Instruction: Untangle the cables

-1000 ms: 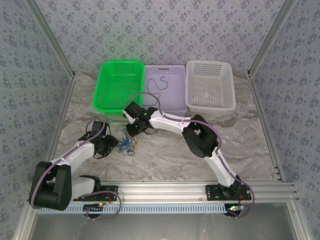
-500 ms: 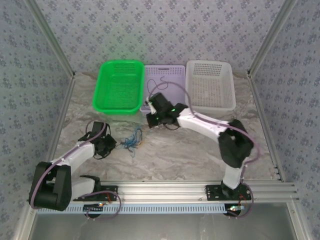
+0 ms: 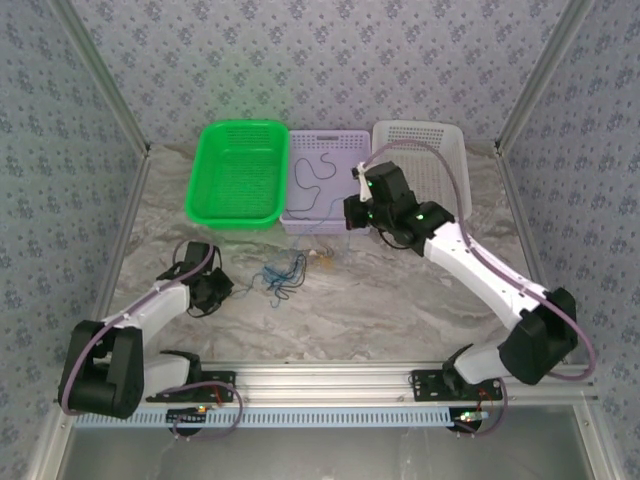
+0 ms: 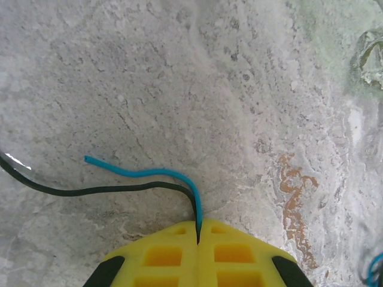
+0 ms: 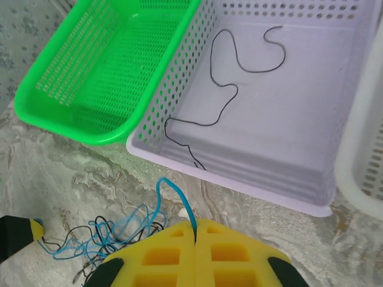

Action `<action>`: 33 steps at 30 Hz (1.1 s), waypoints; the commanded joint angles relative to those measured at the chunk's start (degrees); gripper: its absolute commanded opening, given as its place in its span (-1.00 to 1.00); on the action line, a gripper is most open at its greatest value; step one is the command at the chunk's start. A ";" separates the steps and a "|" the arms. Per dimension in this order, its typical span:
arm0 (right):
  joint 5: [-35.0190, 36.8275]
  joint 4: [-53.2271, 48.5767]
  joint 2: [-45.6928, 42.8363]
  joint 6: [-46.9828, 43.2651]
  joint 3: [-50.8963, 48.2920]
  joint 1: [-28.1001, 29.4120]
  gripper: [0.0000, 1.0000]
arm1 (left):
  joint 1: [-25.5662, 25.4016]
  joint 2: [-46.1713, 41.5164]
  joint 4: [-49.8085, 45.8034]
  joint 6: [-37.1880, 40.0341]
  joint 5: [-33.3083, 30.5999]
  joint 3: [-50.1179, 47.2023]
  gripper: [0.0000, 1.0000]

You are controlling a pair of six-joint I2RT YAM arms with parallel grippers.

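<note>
Your left pincer (image 4: 197, 232) clamped on blue wire end (image 4: 155, 171) and black wire end (image 4: 90, 192), both trailing left of it. Your right pincer (image 5: 195, 230) clamped on blue strand (image 5: 182, 203). Tangle (image 5: 111, 236) just left of it, unsorted. Lone black cable (image 5: 230, 89) already in purple basket (image 5: 251, 192) ahead. Judgement: early stage, most separating left.

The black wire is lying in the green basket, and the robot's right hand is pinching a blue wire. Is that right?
Wrong basket. The black wire lies in the purple basket, as the right wrist view shows. The right gripper is pinching a blue wire, just as you said.
</note>
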 commanded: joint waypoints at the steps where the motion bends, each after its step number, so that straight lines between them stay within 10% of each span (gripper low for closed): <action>1: 2.10 -3.76 -3.34 -0.15 0.39 -1.44 -1.00 | 0.22 2.47 9.33 2.05 -3.14 1.31 -1.00; 27: -2.02 -12.87 -14.95 -1.21 7.97 -19.08 -1.00 | -0.04 5.56 11.41 5.62 0.94 4.89 -0.99; 33: -9.27 -11.56 -13.88 -2.50 7.05 -18.92 -1.00 | -3.95 -4.99 8.58 6.26 1.18 8.34 0.05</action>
